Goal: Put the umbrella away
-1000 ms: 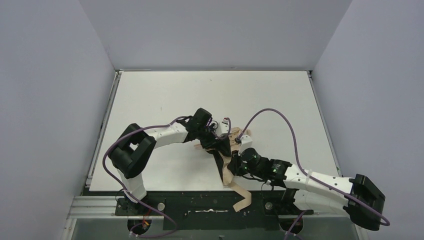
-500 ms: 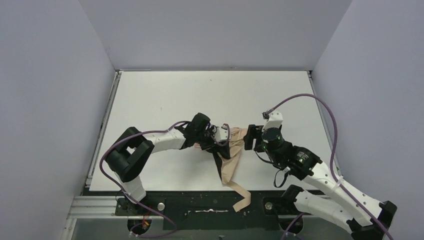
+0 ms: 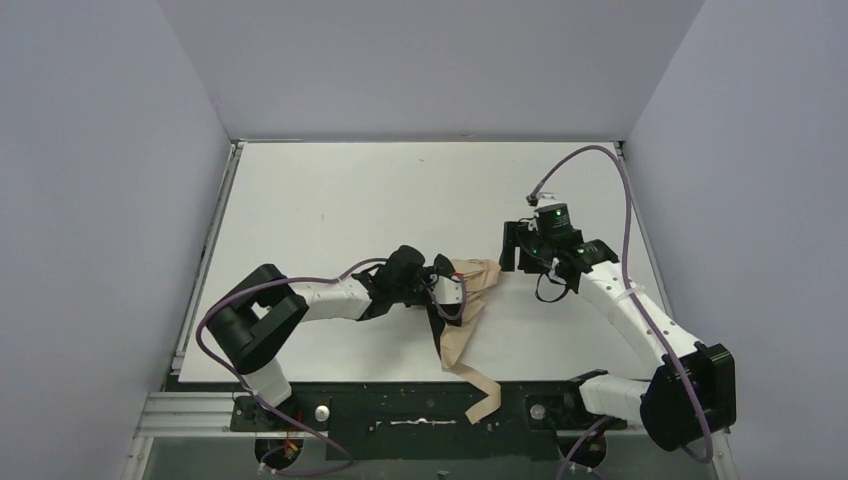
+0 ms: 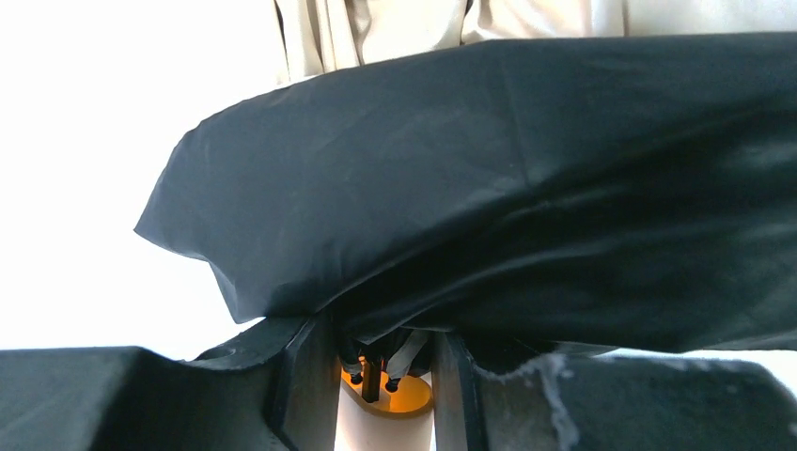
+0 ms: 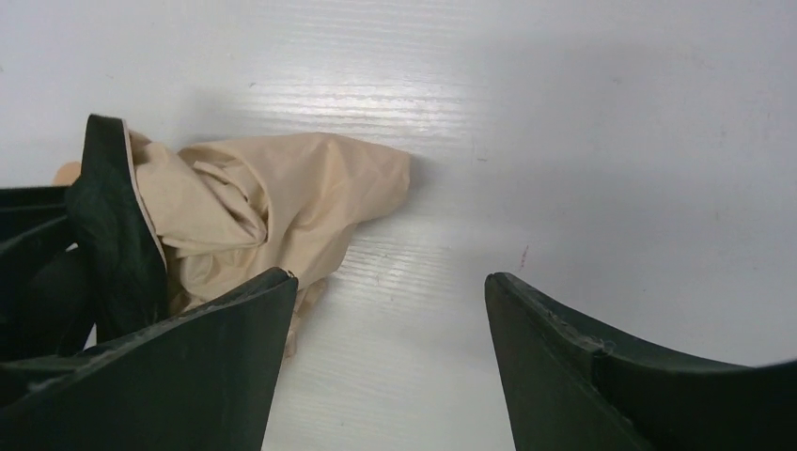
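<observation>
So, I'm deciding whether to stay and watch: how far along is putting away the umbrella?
Early. Nothing looks finished: the umbrella lies rumpled, fabric loose, a strip hanging off the table's near edge. In hand: the left jaws grip it; the right jaws stand open beside it, empty. Left: gathering and fastening the fabric.

We count just one umbrella [image 3: 472, 290] here, sitting on one table [image 3: 330, 190]. Two arms, the left arm [image 3: 330, 297] and the right arm [image 3: 625, 305], so two grippers as well: left gripper [image 3: 450, 287] and right gripper [image 3: 511, 250]. Each wrist view gives us two fingers [image 4: 305, 376], so four fingers in all. We spot two purple cables, one cable [image 3: 204, 322] on the left and one cable [image 3: 585, 148] on the right. One loose tan strip [image 3: 487, 400] off the umbrella. Three walls [image 3: 430, 60] too.
</observation>
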Robot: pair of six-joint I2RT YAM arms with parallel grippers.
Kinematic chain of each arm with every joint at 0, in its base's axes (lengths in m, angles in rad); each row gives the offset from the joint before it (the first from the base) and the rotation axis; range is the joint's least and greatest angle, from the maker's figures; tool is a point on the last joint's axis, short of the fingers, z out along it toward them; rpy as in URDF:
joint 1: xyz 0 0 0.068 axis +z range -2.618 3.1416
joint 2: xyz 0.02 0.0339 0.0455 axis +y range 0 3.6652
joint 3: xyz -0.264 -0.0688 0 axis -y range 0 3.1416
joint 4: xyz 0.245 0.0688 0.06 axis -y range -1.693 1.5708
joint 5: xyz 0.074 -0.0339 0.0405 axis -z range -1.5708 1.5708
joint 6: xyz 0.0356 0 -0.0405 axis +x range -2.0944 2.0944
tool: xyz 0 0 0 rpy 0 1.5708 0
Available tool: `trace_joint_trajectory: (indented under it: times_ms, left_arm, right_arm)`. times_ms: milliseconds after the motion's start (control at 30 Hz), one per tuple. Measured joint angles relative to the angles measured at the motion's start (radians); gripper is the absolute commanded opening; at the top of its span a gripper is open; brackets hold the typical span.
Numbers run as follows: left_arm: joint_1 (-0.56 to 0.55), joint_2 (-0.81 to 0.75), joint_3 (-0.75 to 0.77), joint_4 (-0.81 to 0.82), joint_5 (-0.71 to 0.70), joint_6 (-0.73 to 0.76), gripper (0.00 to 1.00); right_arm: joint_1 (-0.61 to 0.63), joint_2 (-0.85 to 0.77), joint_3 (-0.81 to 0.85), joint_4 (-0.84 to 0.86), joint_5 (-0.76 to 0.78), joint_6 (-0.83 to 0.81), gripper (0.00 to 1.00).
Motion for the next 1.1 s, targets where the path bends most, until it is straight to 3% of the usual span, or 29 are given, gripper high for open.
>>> trace_joint_trajectory:
  times_ms: [167, 433, 700, 900, 1000, 1100]
  left_arm:
    - [-0.021, 0.0, -0.009, 0.025, -0.034, 0.024, 0.0]
    - [-0.022, 0.001, 0.016, -0.023, -0.034, 0.029, 0.0]
    - [-0.023, 0.003, 0.029, -0.046, -0.031, 0.029, 0.0]
    - [-0.023, 0.008, 0.036, -0.053, -0.031, 0.029, 0.0]
    - [-0.023, 0.009, 0.039, -0.059, -0.031, 0.029, 0.0]
    - [-0.023, 0.01, 0.04, -0.06, -0.03, 0.029, 0.0]
  right_arm:
    - [-0.096, -0.008, -0.093, 0.108, -0.045, 0.157, 0.73]
    - [-0.127, -0.063, -0.36, 0.344, -0.035, 0.605, 0.73]
    - [-0.127, -0.018, -0.386, 0.572, -0.025, 0.921, 0.71]
    - [-0.12, 0.08, -0.375, 0.56, -0.026, 1.0, 0.7]
    - [-0.118, 0.112, -0.373, 0.551, -0.036, 1.012, 0.64]
    - [-0.118, 0.156, -0.372, 0.584, -0.071, 1.022, 0.47]
